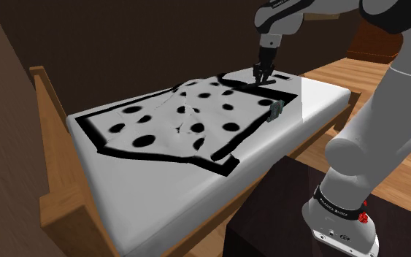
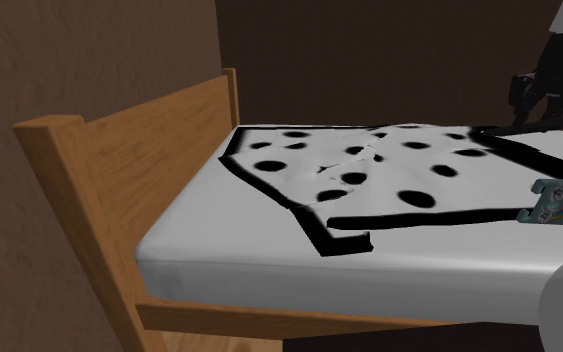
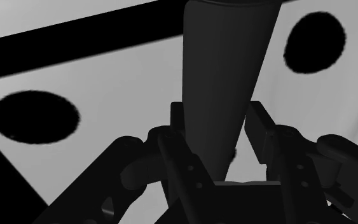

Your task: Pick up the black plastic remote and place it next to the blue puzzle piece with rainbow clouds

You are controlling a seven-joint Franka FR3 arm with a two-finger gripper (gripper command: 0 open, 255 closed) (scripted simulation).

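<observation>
Black fingers (image 3: 179, 130), mine, close from both sides on a dark, tapering remote (image 3: 225, 70), which lies about level between them. My gripper (image 3: 217, 137) is clamped on it, open wider than the remote's narrow end. Behind the remote lies the spotted blanket (image 1: 182, 120): white cloth, black blots, a broad black border band.

In the shoulder view I hang over the blanket's far end, close above its border. Whether the remote touches the cloth, I cannot tell. The blue puzzle piece (image 2: 557, 203) (rainbow stripes and a pale cloud on its face) sits at the blanket's bordered edge, near my gripper but apart from it, and stands on its edge rather than lying flat.

Under the blanket spreads a white mattress (image 1: 160, 197), bare beyond the border on every side that I can see. A wooden bed frame (image 2: 119, 170) rises past the blanket's end farthest from me. My white arm (image 1: 386, 124) reaches toward the blanket from a dark stand (image 1: 269, 212).
</observation>
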